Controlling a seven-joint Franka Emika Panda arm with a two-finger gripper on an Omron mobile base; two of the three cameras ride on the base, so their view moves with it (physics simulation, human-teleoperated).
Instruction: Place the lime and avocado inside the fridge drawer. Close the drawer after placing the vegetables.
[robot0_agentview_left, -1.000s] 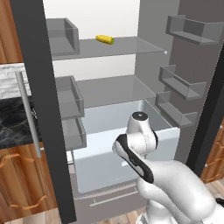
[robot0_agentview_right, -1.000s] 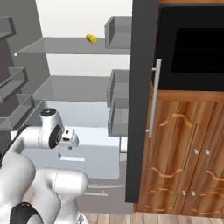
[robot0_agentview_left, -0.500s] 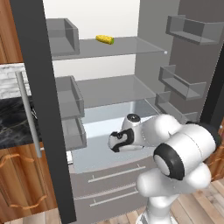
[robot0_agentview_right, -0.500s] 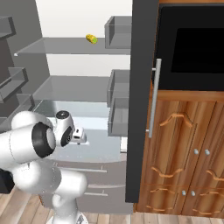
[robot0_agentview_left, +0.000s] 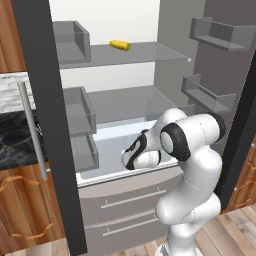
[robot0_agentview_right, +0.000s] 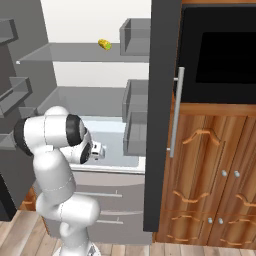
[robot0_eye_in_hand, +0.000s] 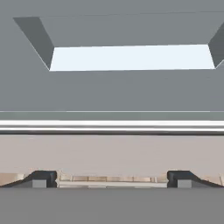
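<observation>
The fridge drawer (robot0_agentview_left: 107, 146) is pushed in, a pale blue box low in the open fridge. It also shows in the right base view (robot0_agentview_right: 116, 141). My gripper (robot0_agentview_right: 100, 151) is at the drawer's front edge. In the hand view my gripper (robot0_eye_in_hand: 111, 179) is open, its fingertips (robot0_eye_in_hand: 41, 178) far apart with nothing between them. That view looks down at the drawer's pale floor (robot0_eye_in_hand: 131, 57), which is bare where it shows. The lime and the avocado are out of view.
A yellow corn cob (robot0_agentview_left: 120, 45) lies on the upper glass shelf. Darker grey drawers with bar handles (robot0_agentview_left: 132, 199) sit under the pushed-in drawer; a silver bar (robot0_eye_in_hand: 112, 127) crosses the hand view. Door bins (robot0_agentview_left: 205, 95) flank the right, wooden cabinets (robot0_agentview_right: 215, 175) stand beside the fridge.
The arm has unfolded and swung upward in front of the fridge, bringing the hand from low behind the elbow to the drawer's front edge. The jaws have stayed wide open.
</observation>
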